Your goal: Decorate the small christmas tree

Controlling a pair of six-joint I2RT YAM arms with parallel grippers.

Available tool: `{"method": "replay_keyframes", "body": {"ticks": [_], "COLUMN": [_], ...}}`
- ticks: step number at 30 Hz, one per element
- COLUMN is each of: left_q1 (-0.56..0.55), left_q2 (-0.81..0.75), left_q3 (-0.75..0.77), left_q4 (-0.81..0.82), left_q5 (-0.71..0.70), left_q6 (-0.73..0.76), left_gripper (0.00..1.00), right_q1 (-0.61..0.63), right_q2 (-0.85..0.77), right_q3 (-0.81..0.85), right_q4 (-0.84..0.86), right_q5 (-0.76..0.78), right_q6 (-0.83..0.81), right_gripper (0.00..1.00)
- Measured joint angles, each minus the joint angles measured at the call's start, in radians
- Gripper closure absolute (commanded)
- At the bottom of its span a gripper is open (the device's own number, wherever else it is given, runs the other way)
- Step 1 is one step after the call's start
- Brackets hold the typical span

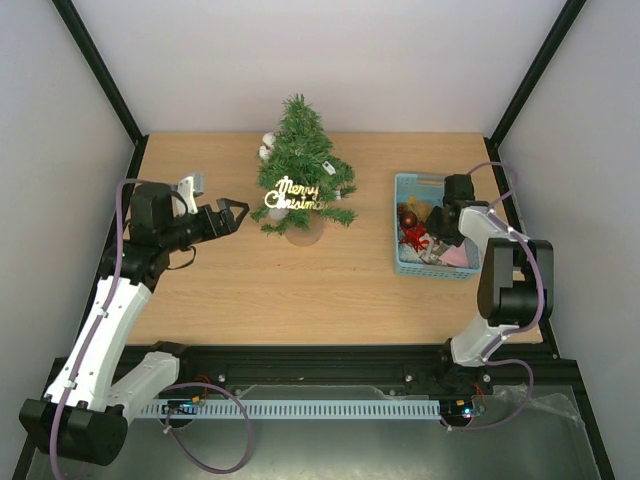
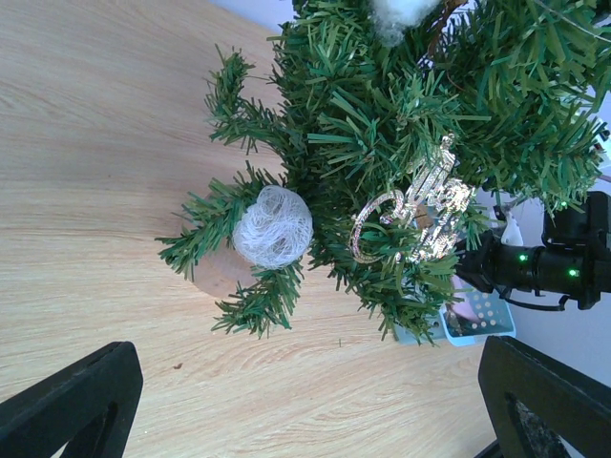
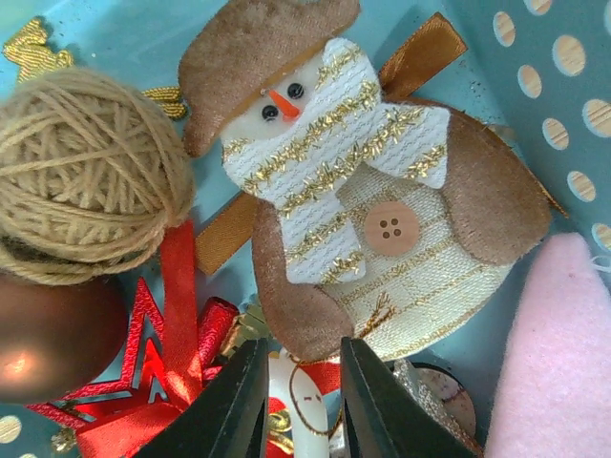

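Bare table (image 1: 330, 290) lies open between the small christmas tree (image 1: 300, 170) and the crowded basket (image 1: 398, 240).

Light wooden table (image 1: 300, 290), bearing small christmas tree (image 1: 300, 165) toward the back, blue basket (image 1: 400, 255) well apart, rightward.

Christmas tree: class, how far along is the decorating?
Under way: the tree carries a gold sign and a white ball. In hand: the right pincer is down in the basket, straddling a white-and-red piece; the left pincer is open, empty. Left: the snowman and yarn ball lie in the basket.
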Motion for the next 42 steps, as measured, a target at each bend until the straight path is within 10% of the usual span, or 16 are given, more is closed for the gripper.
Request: {"method": "replay_keyframes", "body": {"ticks": [42], "left_q1": [0.011], "left_q2": [0.002], "left_q3": [-0.002], "left_q4": [0.024], "left_q5": [0.025], "left_q6": [0.0], "left_gripper": [0.01], "right_q1": [0.0], "right_q2": [-0.026], "right_q3": [-0.011], "right_q4": [-0.001], "right_q5": [-0.086], "right_q6": [0.074], "right_gripper": [0.69]}}
